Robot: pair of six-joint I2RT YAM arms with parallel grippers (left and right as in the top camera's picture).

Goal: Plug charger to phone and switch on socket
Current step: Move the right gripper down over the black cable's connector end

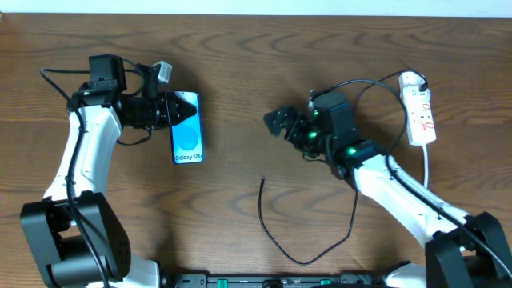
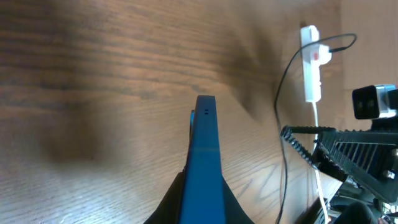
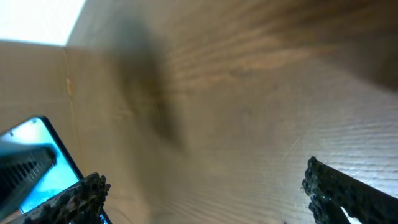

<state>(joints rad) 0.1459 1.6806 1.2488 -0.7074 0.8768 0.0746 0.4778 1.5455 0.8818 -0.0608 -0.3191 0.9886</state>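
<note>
Phone [image 1: 187,134] | clamped in left end effector [image 1: 171,110] | right end effector [image 1: 278,122] spread wide, empty

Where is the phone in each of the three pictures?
Overhead: the phone lies left of centre, screen up, its top end in the left gripper.
Left wrist: bottom centre, seen edge-on as a blue strip.
Right wrist: bottom left corner, where a piece of light blue screen shows.
Shared landmark: the left gripper, its dark fingers shut on the phone in all three views.
</note>
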